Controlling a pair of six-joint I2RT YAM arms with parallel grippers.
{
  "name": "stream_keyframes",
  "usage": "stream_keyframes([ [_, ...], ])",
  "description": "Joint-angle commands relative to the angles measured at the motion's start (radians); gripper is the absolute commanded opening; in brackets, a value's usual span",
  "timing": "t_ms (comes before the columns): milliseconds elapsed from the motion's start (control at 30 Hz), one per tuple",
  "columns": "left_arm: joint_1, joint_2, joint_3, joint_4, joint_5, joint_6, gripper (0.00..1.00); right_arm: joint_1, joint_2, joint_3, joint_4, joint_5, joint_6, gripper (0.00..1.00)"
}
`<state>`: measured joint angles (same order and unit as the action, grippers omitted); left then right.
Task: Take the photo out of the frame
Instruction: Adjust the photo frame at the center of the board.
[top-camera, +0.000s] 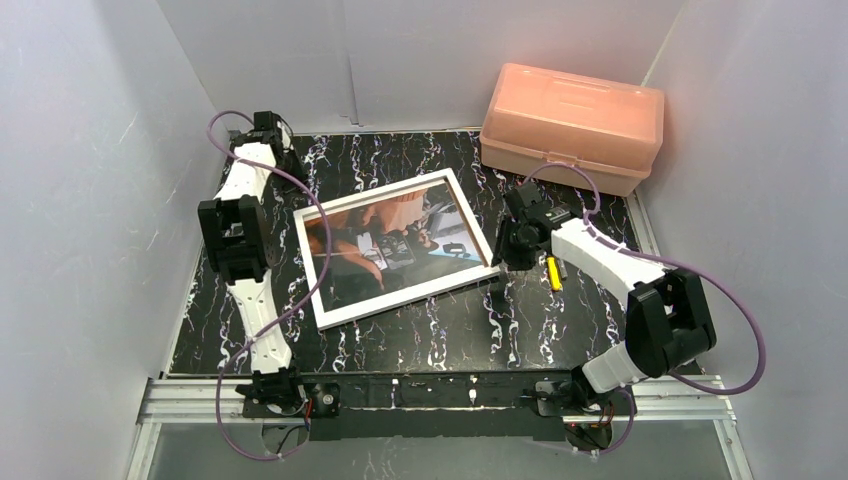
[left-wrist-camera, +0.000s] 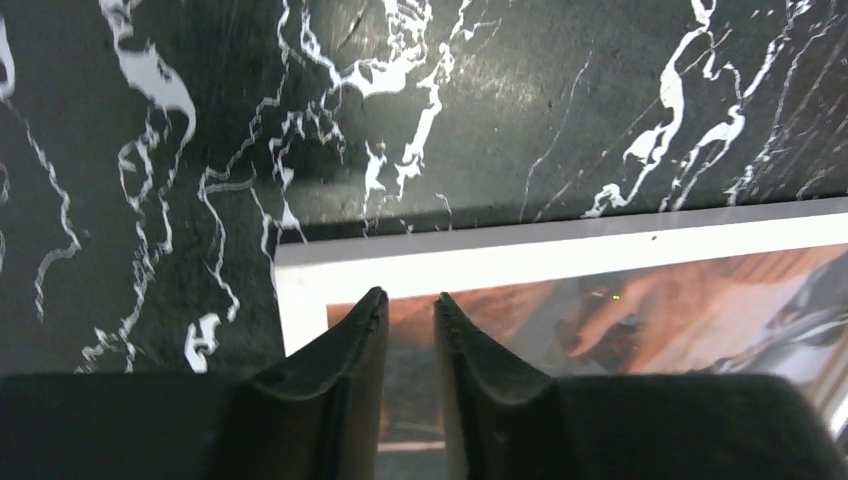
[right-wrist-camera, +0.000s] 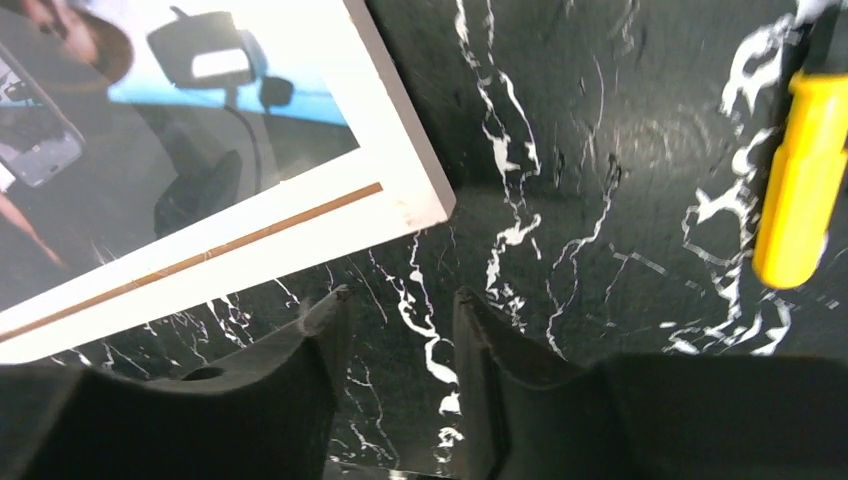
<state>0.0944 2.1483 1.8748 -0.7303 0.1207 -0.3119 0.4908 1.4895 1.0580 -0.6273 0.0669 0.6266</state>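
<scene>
At the frame's (top-camera: 408, 295) far left corner, our left gripper (left-wrist-camera: 405, 300) hangs over the white border. Its fingers stand a narrow gap apart and clasp nothing; we judge it is placed there to pin or catch that corner.

The frame lies flat and face up on the black marbled table (top-camera: 450, 330), turned askew to the table's edges. The photo (top-camera: 395, 240) sits inside it, under a glossy front that throws back reflections, so nothing of the task is done yet. We reckon the frame must be lifted or turned before the print can come out.

Just off the frame's near right corner, our right gripper (right-wrist-camera: 400, 295) hovers over bare table, fingers parted and empty, likely lined up to get under that edge.

Right of the frame lies a yellow-handled tool (right-wrist-camera: 800, 190), untouched. Beyond the frame's right side stands a pink plastic box (top-camera: 570, 125), well apart.
</scene>
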Motion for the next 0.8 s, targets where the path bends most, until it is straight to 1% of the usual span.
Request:
stream_keyframes([
  [0,0.002,0.052,0.123,-0.091,0.005,0.055,0.12,-0.004,-0.048,-0.055,0.026,-0.006,0.098,0.38],
  [33,0.001,0.068,0.141,-0.099,0.007,0.058,0.03,-0.004,-0.052,-0.068,0.027,-0.009,0.108,0.27],
  [67,0.001,0.080,0.154,-0.103,0.009,0.058,0.00,-0.004,-0.055,-0.079,0.030,-0.011,0.119,0.13],
  [100,0.002,0.091,0.166,-0.105,0.012,0.061,0.00,-0.004,-0.057,-0.091,0.031,-0.010,0.130,0.01],
  [233,0.002,0.121,0.185,-0.113,0.024,0.061,0.00,-0.004,-0.037,-0.119,0.032,-0.001,0.167,0.01],
  [400,0.003,0.147,0.171,-0.150,0.040,0.043,0.00,-0.004,0.020,-0.132,0.081,-0.017,0.190,0.01],
  [633,0.002,0.124,0.034,-0.164,0.102,0.010,0.00,-0.004,0.107,-0.128,0.126,-0.054,0.206,0.01],
  [767,0.002,0.078,-0.071,-0.163,0.137,-0.010,0.00,-0.008,0.144,-0.119,0.149,-0.059,0.200,0.01],
])
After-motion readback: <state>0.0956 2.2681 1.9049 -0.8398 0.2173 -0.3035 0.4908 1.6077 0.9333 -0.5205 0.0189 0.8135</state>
